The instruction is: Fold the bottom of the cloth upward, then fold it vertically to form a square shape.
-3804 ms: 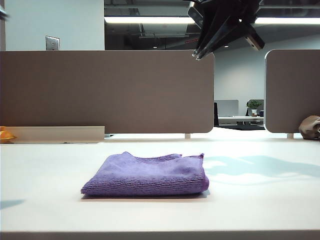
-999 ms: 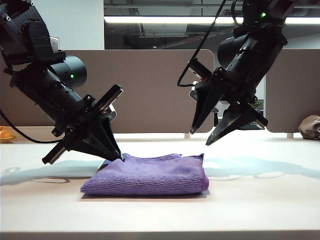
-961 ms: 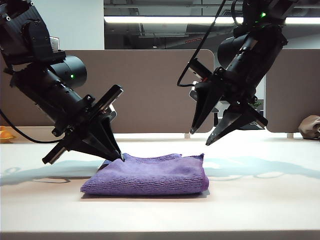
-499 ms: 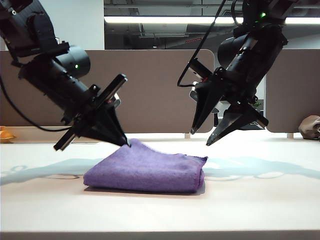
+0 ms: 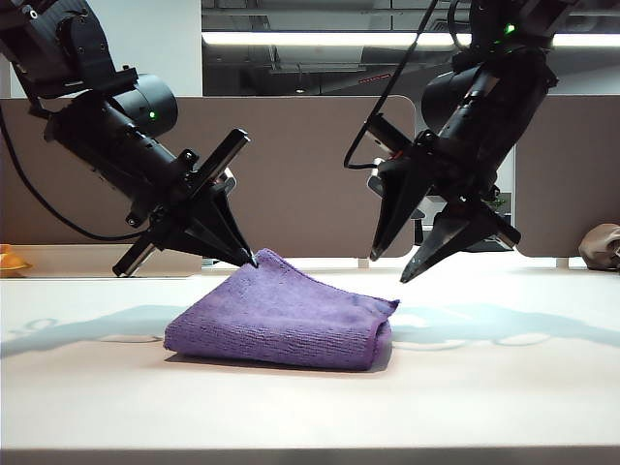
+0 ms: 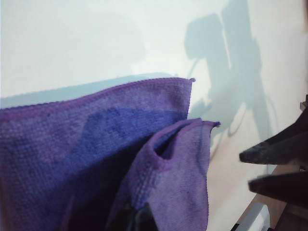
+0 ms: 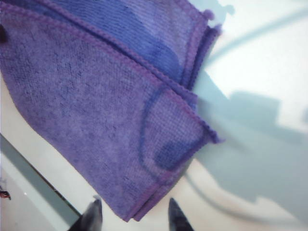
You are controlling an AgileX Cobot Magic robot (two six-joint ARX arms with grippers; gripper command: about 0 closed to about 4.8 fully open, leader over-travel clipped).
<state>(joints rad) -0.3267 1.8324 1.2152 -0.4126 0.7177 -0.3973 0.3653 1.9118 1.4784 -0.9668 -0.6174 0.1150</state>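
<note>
Left to right: the left tool (image 5: 250,260), shut a second ago on the far-left corner of the cloth (image 5: 281,315), now carries that corner up off the desk (image 5: 504,387), so the folded stack that lay flat before rises in a peak at the tool's tip and slopes down and away toward the right. The left wrist view shows the pinched layer of cloth (image 6: 96,154) gathered between the closed fingers (image 6: 137,219), with a lower layer spreading out beyond the tool. The lift suggests that the fold is under way on this side only. The left arm slants down from the upper left, its tool pointing obliquely down at the raised corner. The right tool (image 5: 387,269) has come down and now keeps still: it hangs above the cloth's far-right corner, apart from it, jaws partly spread and empty, its fingertips (image 7: 93,215) straddling the hem below. The right arm descends steeply from the upper right.
</note>
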